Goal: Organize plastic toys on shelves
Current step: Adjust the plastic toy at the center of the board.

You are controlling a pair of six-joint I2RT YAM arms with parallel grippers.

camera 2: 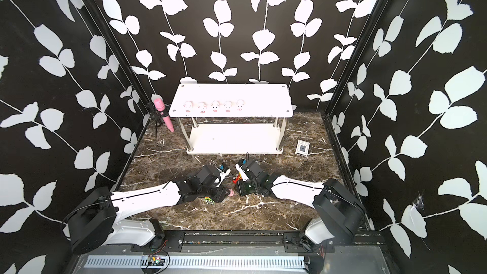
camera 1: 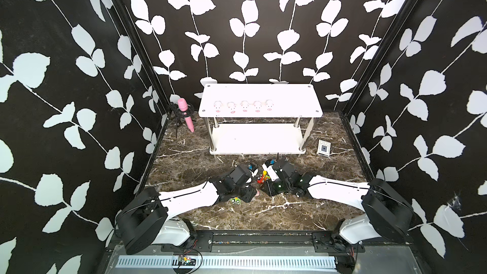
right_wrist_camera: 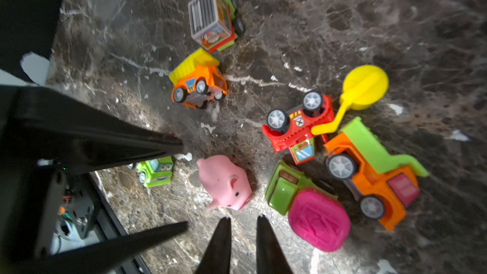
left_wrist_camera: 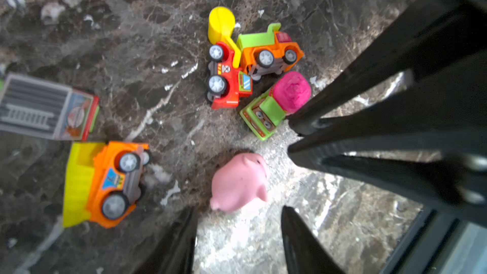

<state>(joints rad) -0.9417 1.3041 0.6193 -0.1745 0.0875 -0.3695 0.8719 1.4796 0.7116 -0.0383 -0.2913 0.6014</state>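
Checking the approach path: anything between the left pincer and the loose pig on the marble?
No. In the left wrist view the pig lies right at the tips of the open left pincer, with only bare marble between. The right wrist view agrees.

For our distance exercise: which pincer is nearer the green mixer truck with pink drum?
Right. The right pincer is beside the mixer truck; the left pincer lies beyond the pig.

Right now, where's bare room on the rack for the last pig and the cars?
Top board: free right of the pig row, plus the strip behind it. Lower board: what shows is bare. Crowded: the table in front, where cars and the loose pig cluster.
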